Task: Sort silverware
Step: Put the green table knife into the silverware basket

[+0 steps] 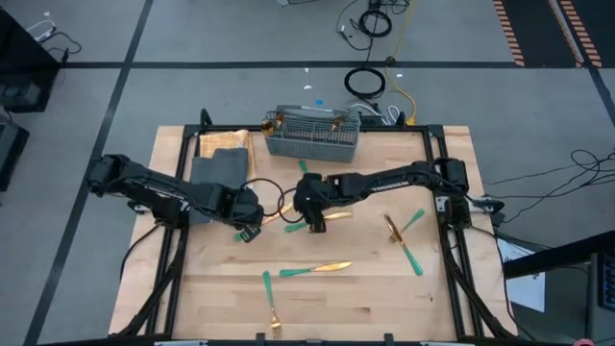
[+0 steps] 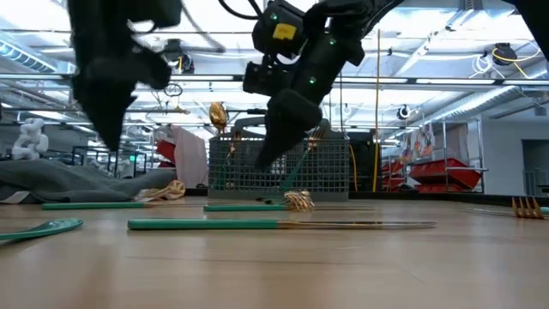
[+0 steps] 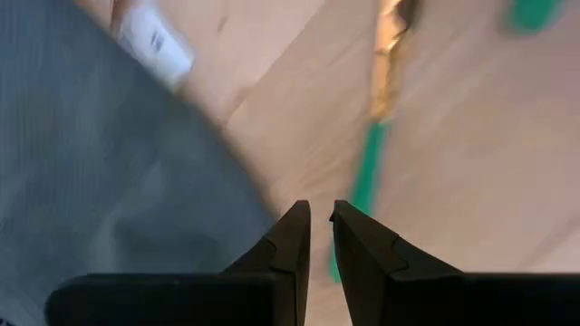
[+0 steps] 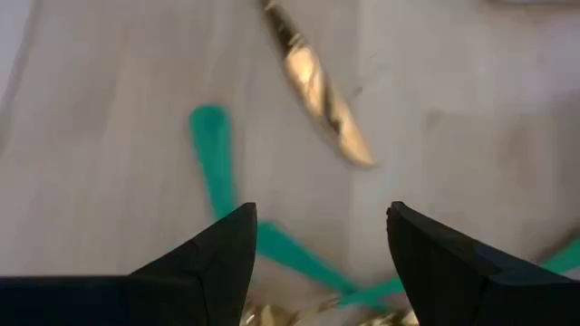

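Silverware with gold heads and teal handles lies scattered on the wooden table: a knife [image 1: 317, 269], a fork [image 1: 271, 300], two pieces [image 1: 404, 235] on the right, and a crossed cluster [image 1: 288, 221] in the middle. My right gripper [image 4: 322, 240] is open and hovers just above that cluster, its fingers on either side of the crossed teal handles [image 4: 272, 244]. In the low view a fork head [image 2: 298, 200] lies below it. My left gripper [image 3: 320, 222] is slightly open and empty, raised beside the dark grey cloth [image 1: 219, 168], with a teal handle [image 3: 364, 186] on the table beyond it.
The grey mesh basket [image 1: 312, 135] stands at the table's far edge with a few gold heads [image 2: 217, 114] sticking up from it. The cloth lies far left, next to my left arm. Both grippers are close together at mid-table. Bare wood shows along the near edge.
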